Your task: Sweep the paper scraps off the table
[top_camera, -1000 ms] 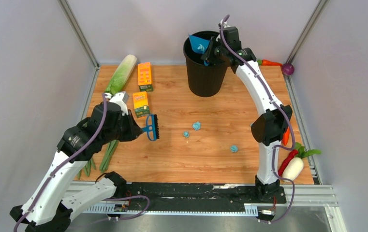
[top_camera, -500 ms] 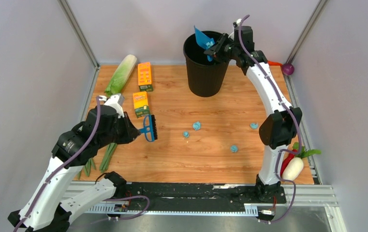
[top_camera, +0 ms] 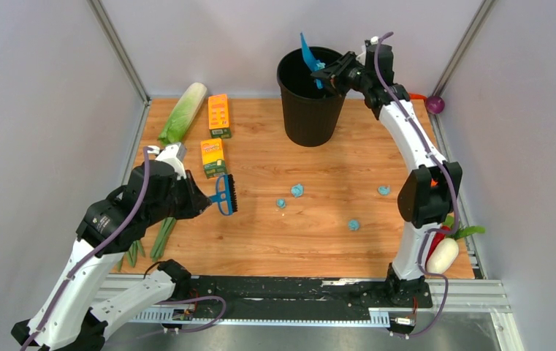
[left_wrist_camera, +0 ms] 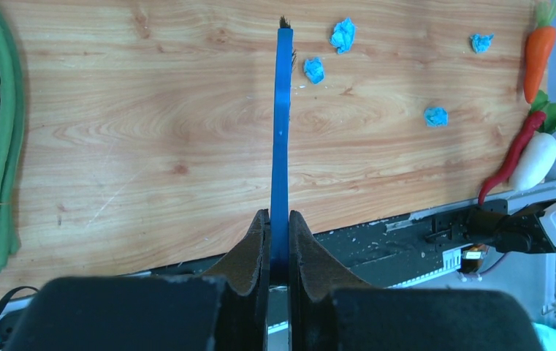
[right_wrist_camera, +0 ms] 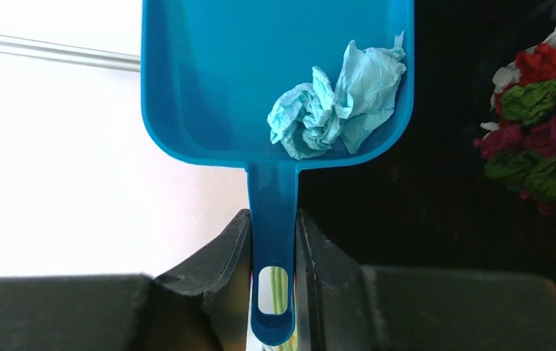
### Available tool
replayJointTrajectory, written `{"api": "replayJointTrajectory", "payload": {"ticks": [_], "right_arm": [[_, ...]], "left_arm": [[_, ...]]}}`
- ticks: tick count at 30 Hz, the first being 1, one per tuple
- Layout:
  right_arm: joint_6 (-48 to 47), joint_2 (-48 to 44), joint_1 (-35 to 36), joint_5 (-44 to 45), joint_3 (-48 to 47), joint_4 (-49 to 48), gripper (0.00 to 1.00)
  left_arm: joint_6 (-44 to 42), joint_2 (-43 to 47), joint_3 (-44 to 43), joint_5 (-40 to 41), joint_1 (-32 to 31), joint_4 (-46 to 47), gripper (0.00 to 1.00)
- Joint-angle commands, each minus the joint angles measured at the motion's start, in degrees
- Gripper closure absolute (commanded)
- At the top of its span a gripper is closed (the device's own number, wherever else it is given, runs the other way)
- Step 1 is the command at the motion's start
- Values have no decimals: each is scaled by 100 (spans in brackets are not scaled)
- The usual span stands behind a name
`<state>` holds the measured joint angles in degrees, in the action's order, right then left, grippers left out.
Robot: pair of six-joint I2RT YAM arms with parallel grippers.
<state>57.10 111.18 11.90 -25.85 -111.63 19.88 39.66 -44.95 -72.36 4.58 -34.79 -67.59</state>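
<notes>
Paper scraps (top_camera: 297, 190): four loose on surface (top_camera: 260, 248), centre toward 3 o'clock, apart from each other. Another crumpled wad (right_wrist_camera: 333, 102) lies in dustpan (right_wrist_camera: 260, 73). Right gripper (right_wrist_camera: 272, 219) pinching dustpan handle above black bin (top_camera: 311, 110), 12 o'clock. Left gripper (left_wrist_camera: 278, 219) clamped on brush (top_camera: 227, 194) (edge-on in wrist view), 9 o'clock.

Top edge cuts off dustpan (right_wrist_camera: 260, 58) front lip; brush (left_wrist_camera: 280, 146) bristles mostly hidden, seen edge-on.

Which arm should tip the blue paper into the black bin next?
The right arm. The right fingers hold the dustpan, paper wad inside, at the bin. The left fingers hold the brush far away.
</notes>
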Motion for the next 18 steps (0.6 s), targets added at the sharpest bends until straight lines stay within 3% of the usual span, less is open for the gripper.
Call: {"api": "replayJointTrajectory", "payload": {"ticks": [1, 14, 18], "right_arm": [[1117, -456, -135, -491, 457, -1125, 100], [3578, -668, -531, -966, 1917, -3708, 100], [4658, -518, -531, -1159, 2364, -5086, 100]], "left_arm": [[-2, 39, -112, 17, -11, 53, 100], [-46, 13, -173, 78, -11, 79, 100], [-64, -31, -173, 52, -11, 167, 100]]}}
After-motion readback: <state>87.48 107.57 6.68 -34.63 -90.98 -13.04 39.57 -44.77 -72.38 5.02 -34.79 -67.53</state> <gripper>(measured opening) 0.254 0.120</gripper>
